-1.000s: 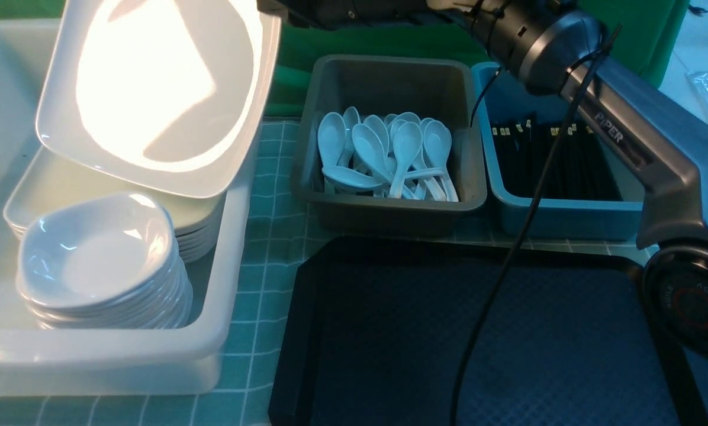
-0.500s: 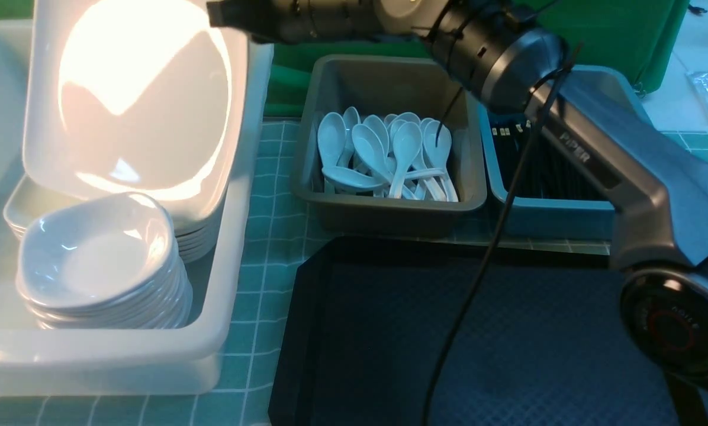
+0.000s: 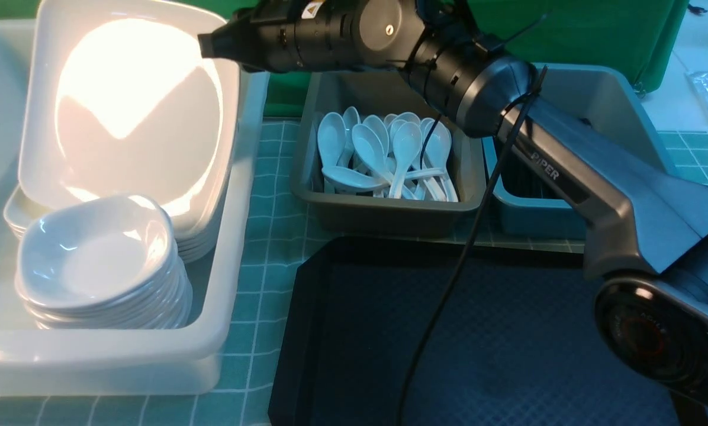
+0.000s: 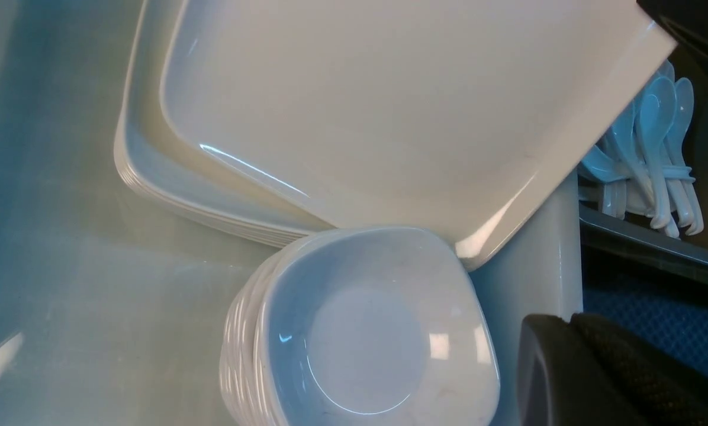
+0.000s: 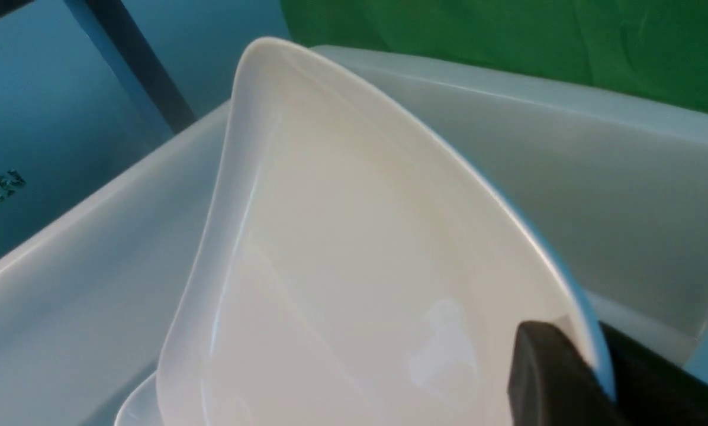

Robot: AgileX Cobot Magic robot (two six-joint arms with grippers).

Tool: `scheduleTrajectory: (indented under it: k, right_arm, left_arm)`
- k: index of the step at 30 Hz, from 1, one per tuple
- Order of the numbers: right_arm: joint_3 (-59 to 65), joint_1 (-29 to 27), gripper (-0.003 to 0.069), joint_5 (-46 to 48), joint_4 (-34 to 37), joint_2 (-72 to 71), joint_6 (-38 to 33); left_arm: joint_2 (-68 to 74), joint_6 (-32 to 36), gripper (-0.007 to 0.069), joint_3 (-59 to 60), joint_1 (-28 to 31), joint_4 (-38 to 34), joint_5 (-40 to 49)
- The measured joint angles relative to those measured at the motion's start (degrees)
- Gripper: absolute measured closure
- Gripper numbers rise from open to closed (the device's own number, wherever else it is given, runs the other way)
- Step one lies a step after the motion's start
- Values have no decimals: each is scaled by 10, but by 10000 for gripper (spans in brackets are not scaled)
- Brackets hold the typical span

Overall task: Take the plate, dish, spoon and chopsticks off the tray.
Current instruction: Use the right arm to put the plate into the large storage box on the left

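Front view: the right hand pinches the rim of the plate, which is tilted over the stacked plates in the white tub, at ten o'clock from the tray. Glossy and stiff, the plate is probably slippery and breakable, and the rim is the only hold.

Left wrist view: the left hand is pressed together and holds nothing, beside the small dishes.

Right wrist view: the plate's edge sits between the pads.

A green gridded mat covers the counter.
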Motion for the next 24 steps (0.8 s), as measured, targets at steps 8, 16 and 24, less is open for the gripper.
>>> scheduleTrajectory:
  k: [8, 16, 24]
  right_arm:
    - [0, 0, 398, 0, 0, 5, 0]
    - [0, -2, 370, 38, -2, 5, 0]
    - [0, -2, 370, 151, -77, -2, 22]
  left_arm:
    - [0, 0, 615, 0, 0, 0, 0]
    - [0, 8, 615, 0, 0, 0, 0]
    - [0, 9, 615, 0, 0, -1, 0]
